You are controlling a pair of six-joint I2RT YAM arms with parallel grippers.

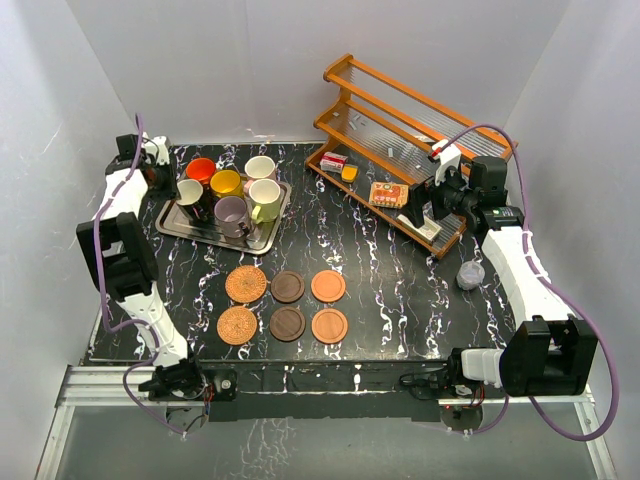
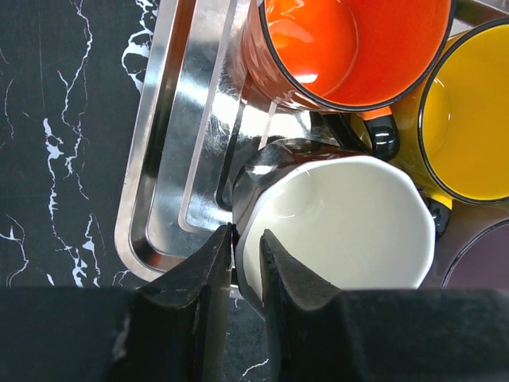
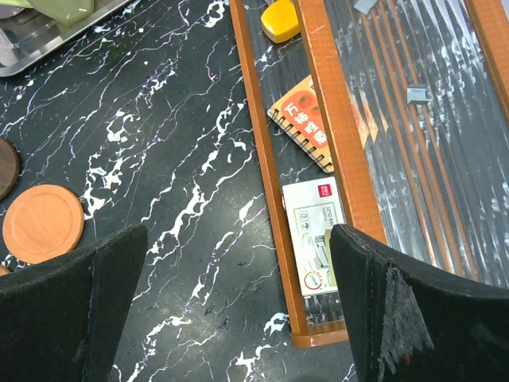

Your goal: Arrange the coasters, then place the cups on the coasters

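Note:
Six coasters lie in two rows of three at mid-table: woven tan (image 1: 245, 284), dark brown (image 1: 288, 287) and orange-brown (image 1: 328, 286) in each row. The cups stand on a steel tray (image 1: 168, 222): orange (image 1: 201, 170), yellow (image 1: 225, 183), cream-pink (image 1: 260, 168), pale yellow-green (image 1: 265, 195), lilac (image 1: 232, 212), and black with a white inside (image 2: 342, 215). My left gripper (image 2: 246, 235) is closing on the black cup's near rim, one finger outside the wall and one inside. My right gripper (image 3: 238, 318) hangs open and holds nothing, above the table beside the rack, far from the cups.
A wooden rack (image 1: 410, 130) stands at the back right, with a notebook (image 3: 306, 119), a white box (image 3: 314, 231) and a yellow piece (image 3: 280, 20) on its lowest shelf. A small translucent cup (image 1: 470, 274) sits at the right. The orange cup (image 2: 350, 40) and yellow cup (image 2: 469, 119) crowd the black one.

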